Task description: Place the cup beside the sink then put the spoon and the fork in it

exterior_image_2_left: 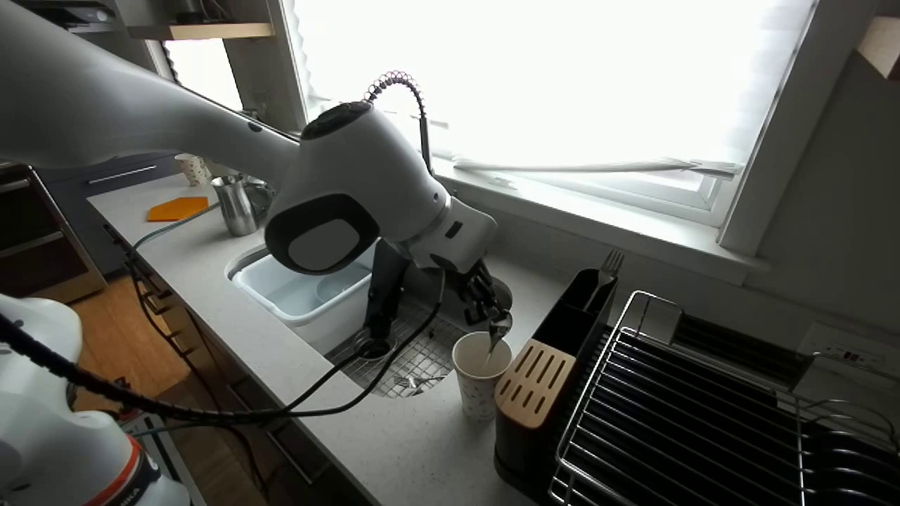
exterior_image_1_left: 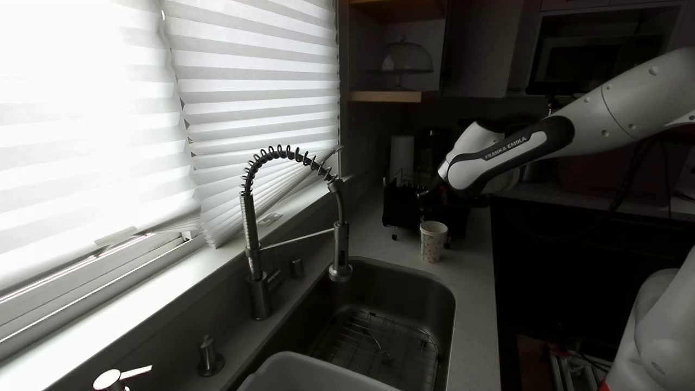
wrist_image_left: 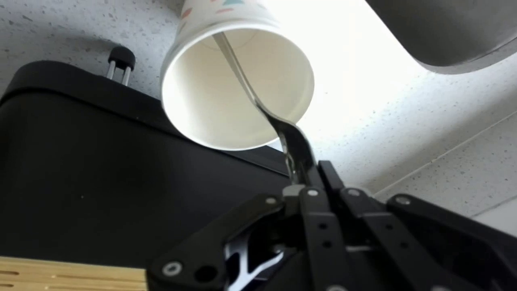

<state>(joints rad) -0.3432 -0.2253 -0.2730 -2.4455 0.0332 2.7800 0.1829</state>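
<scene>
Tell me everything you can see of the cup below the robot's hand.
The cup looks like paper: whitish, with small red and teal patches outside, plain inside, with a rounded rim. It stands upright on the counter, between the sink and the black caddy; whether it touches the caddy is unclear. What looks like a metal spoon slants into its mouth, held by the gripper, which sits apart from the cup.

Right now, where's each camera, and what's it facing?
An exterior view: across the sink from the cup, facing it; arm and base show.
An exterior view: near the dish rack, facing the sink; arm and base show.
Wrist view: behind the gripper, which shows, looking into the cup.
Both exterior views share cup, sink and arm.
</scene>
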